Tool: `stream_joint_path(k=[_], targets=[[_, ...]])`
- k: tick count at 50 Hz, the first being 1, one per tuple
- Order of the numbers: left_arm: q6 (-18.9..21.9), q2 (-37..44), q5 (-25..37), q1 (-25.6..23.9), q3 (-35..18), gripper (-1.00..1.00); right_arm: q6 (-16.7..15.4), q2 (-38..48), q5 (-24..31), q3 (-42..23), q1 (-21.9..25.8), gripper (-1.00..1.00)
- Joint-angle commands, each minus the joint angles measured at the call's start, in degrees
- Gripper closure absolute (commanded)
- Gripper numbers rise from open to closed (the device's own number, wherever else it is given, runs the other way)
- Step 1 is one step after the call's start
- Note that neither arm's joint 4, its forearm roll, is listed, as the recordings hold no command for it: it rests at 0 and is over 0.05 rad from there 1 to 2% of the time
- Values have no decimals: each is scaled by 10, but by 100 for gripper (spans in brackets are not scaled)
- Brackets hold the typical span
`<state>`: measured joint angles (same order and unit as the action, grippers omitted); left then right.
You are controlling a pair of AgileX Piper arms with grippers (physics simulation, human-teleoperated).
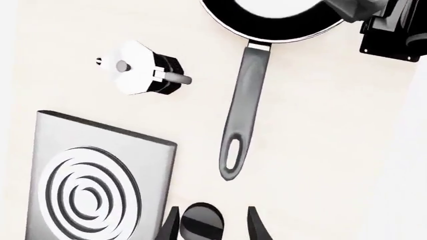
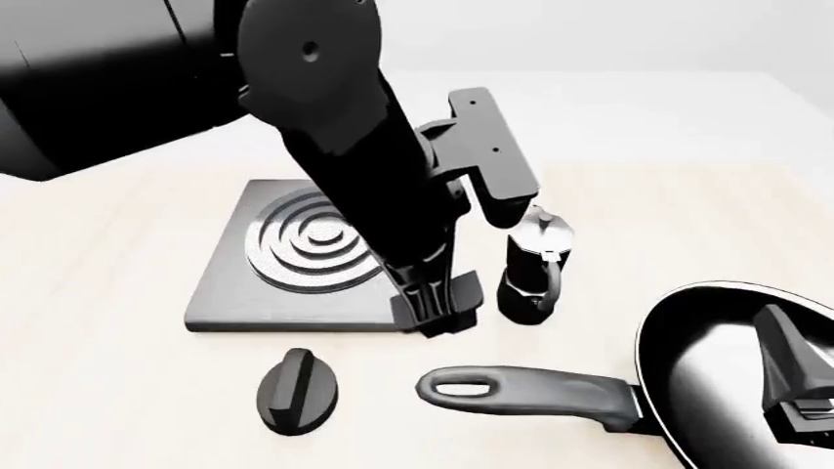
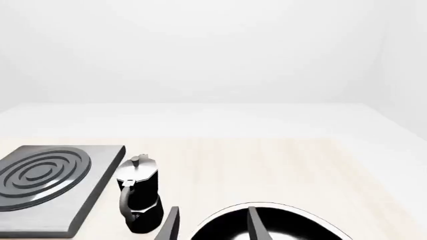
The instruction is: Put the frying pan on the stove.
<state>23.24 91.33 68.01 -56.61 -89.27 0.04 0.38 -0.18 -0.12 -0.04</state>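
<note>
Quick count: one frying pan (image 2: 729, 371), one stove (image 2: 312, 256), one moka pot (image 2: 534, 266), one small black knob (image 2: 299, 389), and two arms, all on a pale wooden table (image 2: 117, 391).

Taking the stove as the landmark: the frying pan sits on the table well off to the stove's right and nearer the camera, not touching it. Its long grey handle points back toward the stove's near right corner and ends in an oval loop. The moka pot stands upright just beside the stove's right edge. The knob lies on the table just in front of the stove's near edge.

The left gripper (image 2: 435, 311) hangs over the stove's near right corner. In the left wrist view its two fingers (image 1: 211, 226) are spread apart with nothing between them; the knob shows below the gap, and there's the pan handle (image 1: 240, 107) laid out full length, plus the right arm's black mount at the pan's rim.

The right gripper (image 3: 212, 223) is over the pan, far from the stove. Its wrist view shows the fingers parted, holding nothing, with the pan's glossy inside beneath. That view hides the knob and the handle. The front view only catches part of this gripper.
</note>
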Motion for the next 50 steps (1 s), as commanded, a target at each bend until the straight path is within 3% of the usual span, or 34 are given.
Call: stream_joint_path(k=[1, 30, 50], targets=[[-9, 12, -18, -23, 10, -100, 0, 0, 0, 0, 0, -100], [2, 47, -64, -44, 33, -100, 0, 0, 0, 0, 0, -100], [-19, 72, -92, -75, 29, -100, 0, 0, 0, 0, 0, -100]])
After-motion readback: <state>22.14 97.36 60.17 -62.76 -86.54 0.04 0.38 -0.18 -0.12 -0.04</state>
